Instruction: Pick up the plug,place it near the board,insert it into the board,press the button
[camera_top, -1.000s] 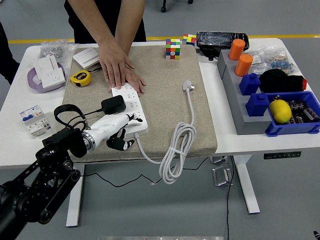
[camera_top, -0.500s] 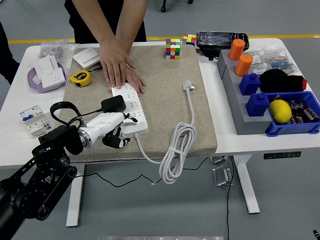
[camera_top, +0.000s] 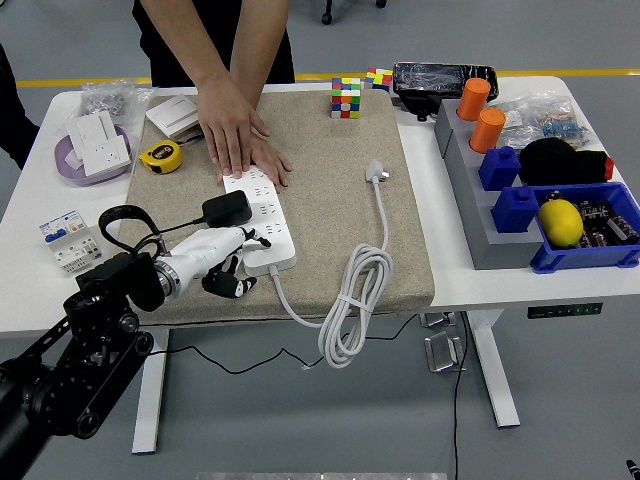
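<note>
Left hand: my left hand (camera_top: 222, 258) reaches in from the lower left over the near left part of the beige mat (camera_top: 330, 200). Its white fingers (camera_top: 240, 237) point toward the near end of the power strip; the dark-tipped ones below are curled. It holds nothing that I can see.
Right hand: I see no right arm in this view.
Plug: the black plug (camera_top: 228, 208) sits in the power strip (camera_top: 260, 218) at its left edge, just beyond my fingertips. I cannot tell whether my fingers touch it.
Power strip: white, lying lengthwise on the mat, near end toward me. Its own white cord (camera_top: 355, 295) loops off the near edge of the mat and ends in a white plug head (camera_top: 377, 173) lying loose to the right.
Person: stands at the far side. One hand (camera_top: 232, 130) presses flat on the far end of the strip.
Tabletop: the white tabletop (camera_top: 440, 240) also carries a yellow tape measure (camera_top: 160, 155) far left, a colour cube (camera_top: 346, 97) at the far edge of the mat, and a blue bin (camera_top: 600, 255) with a lemon (camera_top: 560, 222) on the right.
</note>
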